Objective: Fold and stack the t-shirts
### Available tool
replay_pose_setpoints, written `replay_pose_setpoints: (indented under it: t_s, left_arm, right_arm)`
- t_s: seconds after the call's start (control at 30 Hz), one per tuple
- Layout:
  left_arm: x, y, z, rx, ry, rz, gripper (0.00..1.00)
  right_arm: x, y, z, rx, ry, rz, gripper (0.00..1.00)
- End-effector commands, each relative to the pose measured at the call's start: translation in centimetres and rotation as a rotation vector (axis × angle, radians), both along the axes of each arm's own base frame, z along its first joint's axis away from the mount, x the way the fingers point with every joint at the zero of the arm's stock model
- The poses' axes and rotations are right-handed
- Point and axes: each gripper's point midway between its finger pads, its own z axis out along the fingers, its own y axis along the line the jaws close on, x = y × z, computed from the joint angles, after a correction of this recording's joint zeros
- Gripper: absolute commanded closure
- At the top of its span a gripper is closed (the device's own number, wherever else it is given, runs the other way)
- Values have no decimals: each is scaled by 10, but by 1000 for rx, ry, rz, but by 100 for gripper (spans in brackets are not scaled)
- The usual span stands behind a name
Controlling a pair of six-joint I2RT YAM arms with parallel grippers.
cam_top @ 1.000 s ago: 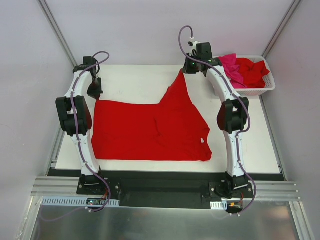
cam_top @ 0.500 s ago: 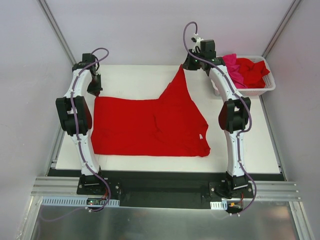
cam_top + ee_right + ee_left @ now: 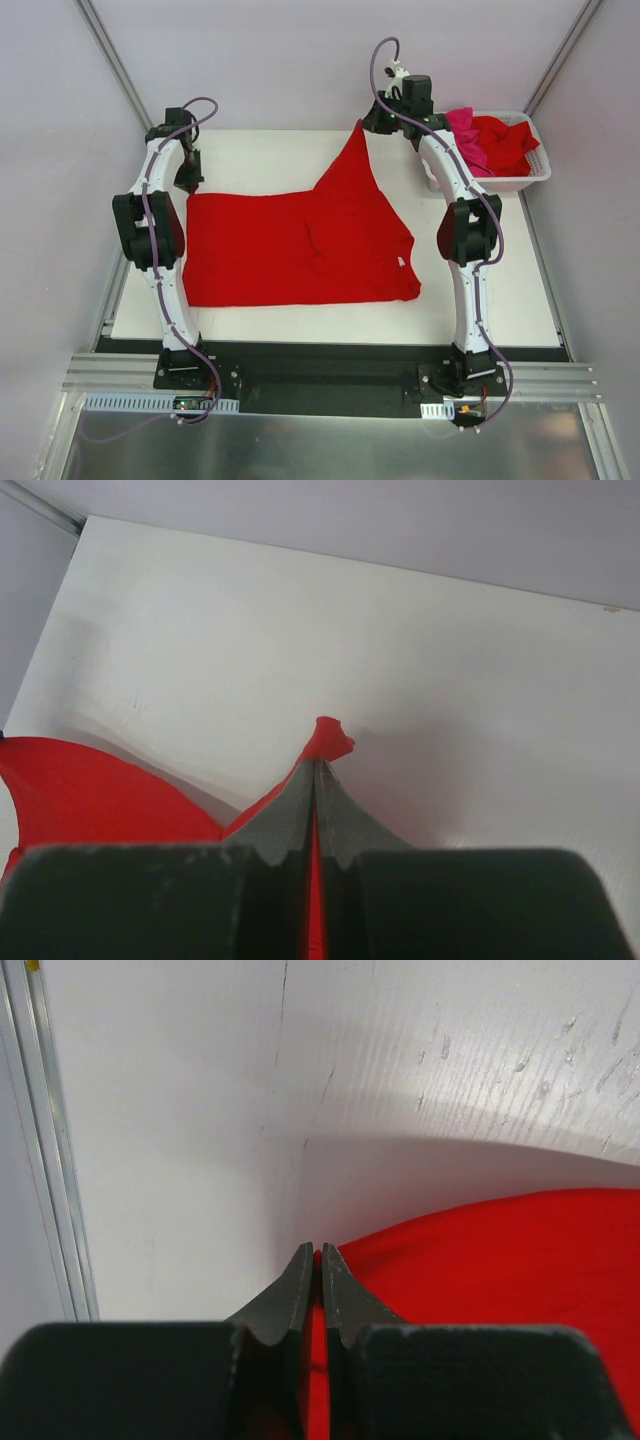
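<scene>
Clamped shut on two far corners of the red t-shirt (image 3: 300,250) — left gripper (image 3: 188,178) low at the table (image 3: 260,150), right gripper (image 3: 366,124) raised, cloth tenting below it. Risks losing the thin right-hand pinch, or skewing the cloth, if hauled unevenly. Against a second ago: peaks higher, lies drawn farther from the arm bases (image 3: 185,368).

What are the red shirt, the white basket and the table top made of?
The red shirt looks like soft matte cloth, perhaps cotton knit: it wrinkles and drapes into a peak where one corner is lifted. The basket is probably white plastic, with thin slotted walls. The table top is a white matte board with fine streaks and scuffs; its material is unclear.
</scene>
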Motion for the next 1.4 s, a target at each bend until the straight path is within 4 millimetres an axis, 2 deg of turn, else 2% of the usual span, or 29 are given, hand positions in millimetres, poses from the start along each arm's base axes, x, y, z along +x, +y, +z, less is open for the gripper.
replay_pose_setpoints:
  t_s: [0.0, 0.23, 0.4, 0.6, 0.67, 0.7, 0.73, 1.17, 1.33, 1.37]
  left_arm:
    - [7, 6, 11, 27, -24, 23, 100]
    - [3, 1, 18, 12, -35, 15, 100]
    - [-6, -1, 24, 8, -39, 12, 100]
    - [-14, -7, 34, -1, -50, 2, 100]
    - [-19, -9, 36, -3, -49, -3, 100]
    - [-21, -9, 36, -6, -48, -3, 100]
    - [-26, -12, 37, -7, -46, -7, 100]
    - [-51, -27, 50, -20, -57, -13, 100]
    - [-61, -26, 56, -7, -64, -9, 100]
    - [-62, -25, 58, -2, -67, -9, 100]
  right_arm:
    - [4, -1, 75, 72, -167, 4, 99]
    - [-5, -1, 77, 75, -150, 18, 99]
    - [-18, 6, 71, 73, -120, 55, 99]
    - [-34, 14, 81, 84, -123, 91, 99]
    - [-40, 17, 77, 75, -105, 103, 99]
    - [-44, 16, 84, 74, -115, 106, 99]
    - [-48, 16, 77, 68, -95, 108, 99]
    - [-91, 20, 113, 43, -111, 143, 99]
    - [-106, 16, 106, -12, -89, 155, 99]
    - [-110, 15, 110, -19, -98, 151, 99]
